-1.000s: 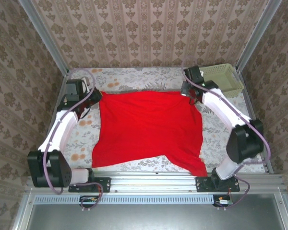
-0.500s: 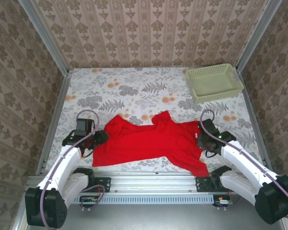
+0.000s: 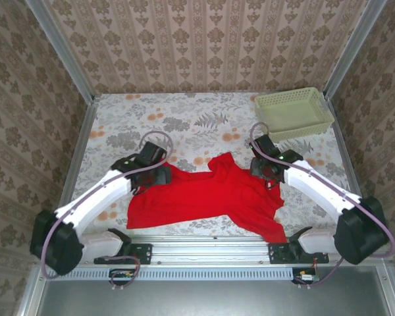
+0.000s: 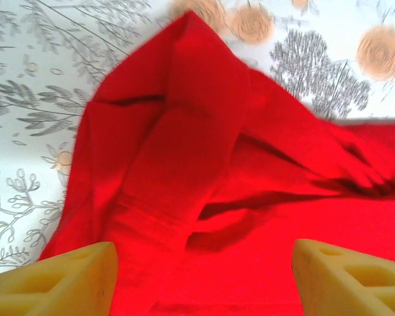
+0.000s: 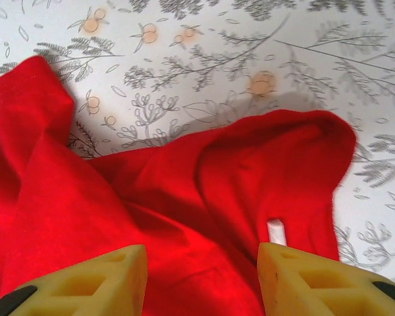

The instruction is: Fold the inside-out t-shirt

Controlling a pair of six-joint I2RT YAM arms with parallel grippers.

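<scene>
1. I see the shirt (image 3: 210, 194) lying crumpled on the near half of the table (image 3: 184, 118), spread from one gripper to the other. A peak of cloth points toward the far side near the middle.
2. Its near right corner trails down to the table's front edge, close to the right arm's base.
3. The left gripper (image 3: 159, 176) sits over the shirt's far left corner. In the left wrist view its yellow fingers (image 4: 52, 276) stand wide apart. Red cloth lies loose beneath and between them, and neither finger pinches it.
4. The cloth in front of that gripper is heaped into a folded ridge, with the flowered table showing to its left and beyond it.
5. The right gripper (image 3: 266, 170) sits over the shirt's far right corner. In the right wrist view its jaws are parted, less widely than the left pair, and I see nothing clamped between them. The cloth runs under the gap.
6. Just ahead of the right finger there is a small white tag (image 5: 276, 232) on the red cloth. It is too small for me to read any writing on it.
7. The shirt is plain red, and I can read no print or brand on it.
8. A pale green basket (image 3: 293, 112) stands at the far right corner of the table, well apart from the shirt.
</scene>
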